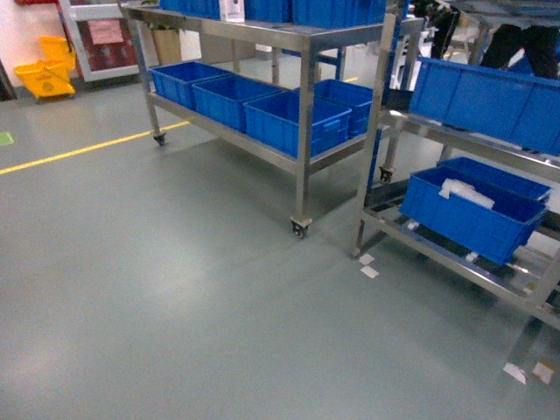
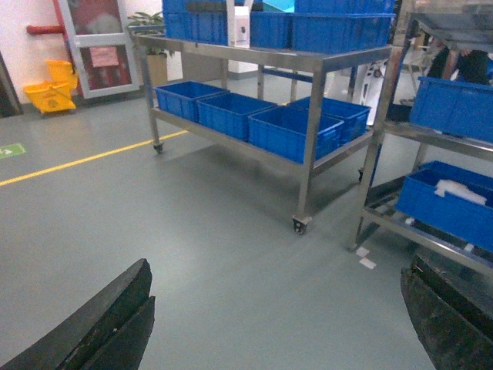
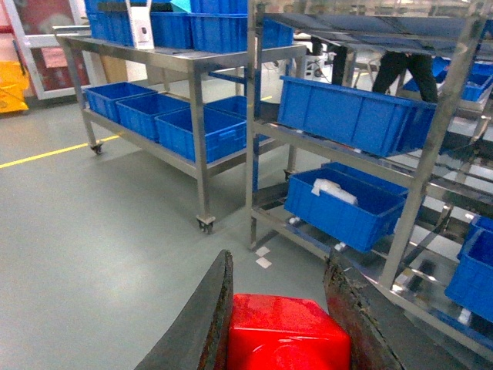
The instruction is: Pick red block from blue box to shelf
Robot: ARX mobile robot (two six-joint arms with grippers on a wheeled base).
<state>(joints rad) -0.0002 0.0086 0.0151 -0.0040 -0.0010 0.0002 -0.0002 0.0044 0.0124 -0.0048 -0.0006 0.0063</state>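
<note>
You are looking, in the right wrist view, at the right gripper (image 3: 281, 308) clamping the red block (image 3: 286, 333) between its two dark fingers (image 3: 202, 324). The block is sitting squarely between them, touching both, and its lower part is being cut off by the bottom edge, so you cannot tell which way its stud is pointing or whether it has a long axis. In the left wrist view the left gripper (image 2: 281, 324) is hanging with its fingers wide apart and nothing between them, only the grey floor (image 2: 216, 231) below.

Beyond the right gripper, the shelf (image 3: 416, 177) is standing on the right, its steel uprights carrying dark blue crates (image 3: 350, 116) on two levels; the lower crate (image 3: 347, 204) is holding something white you cannot make out. Farther left a wheeled steel trolley (image 1: 302, 149) is bearing more blue crates. A yellow line (image 1: 87, 149) is crossing the floor far left. The head view is showing neither gripper.
</note>
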